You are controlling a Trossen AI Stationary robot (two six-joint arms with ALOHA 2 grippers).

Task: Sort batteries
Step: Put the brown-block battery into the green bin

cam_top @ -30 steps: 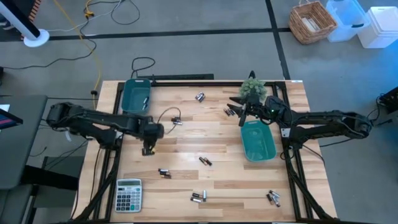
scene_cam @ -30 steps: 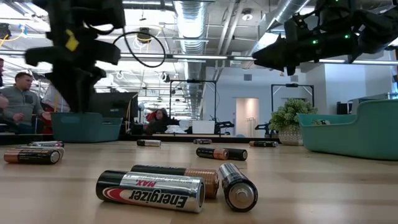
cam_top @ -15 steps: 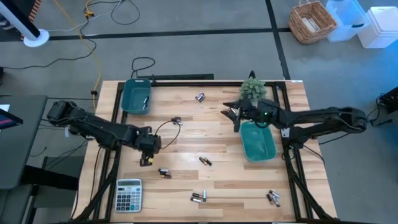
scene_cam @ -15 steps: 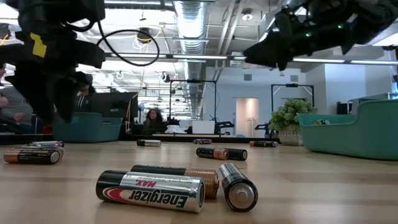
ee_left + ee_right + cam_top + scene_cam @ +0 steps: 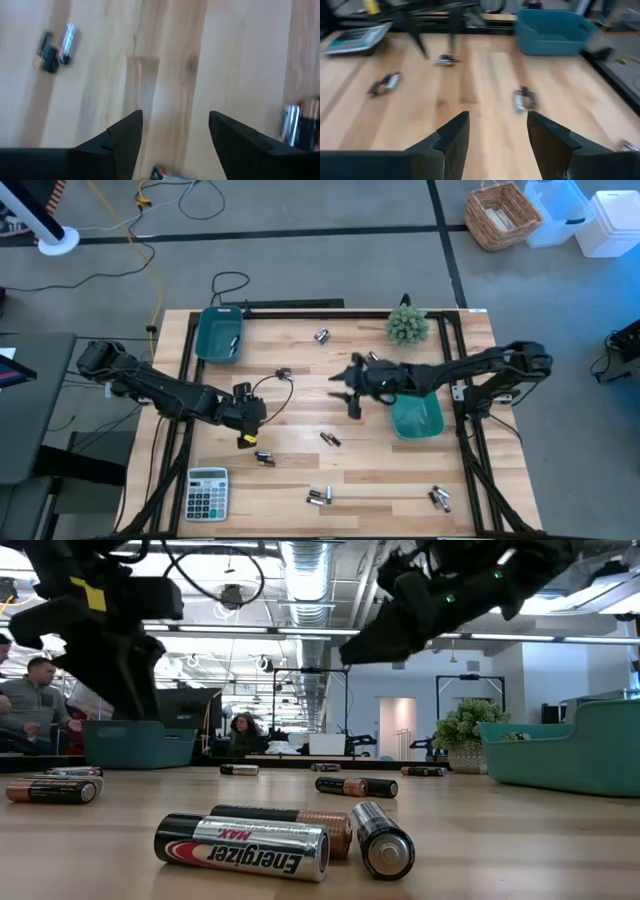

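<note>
**High view: both grippers empty above scattered batteries**

Left gripper (image 5: 245,439) hangs w/ fingers apart, nothing held, just above small silver-and-dark cylinder batteries (image 5: 264,458) on light wooden table (image 5: 300,405). Right gripper (image 5: 350,402) is over table centre, fingers apart, empty, near teal plastic bin (image 5: 415,413). More batteries lie along near edge; two rest in second teal bin (image 5: 218,337) at far left corner.

On the desk (image 5: 300,405), the left end effector (image 5: 246,436) hangs at about 8 o'clock of centre, just above a battery pair (image 5: 264,459), and the right end effector (image 5: 350,402) sits near centre. Teal bins stand at 10 o'clock (image 5: 218,335) and 3 o'clock (image 5: 415,418). A calculator (image 5: 207,494) lies at 7 o'clock, with more batteries (image 5: 319,497) at 6 o'clock.
</note>
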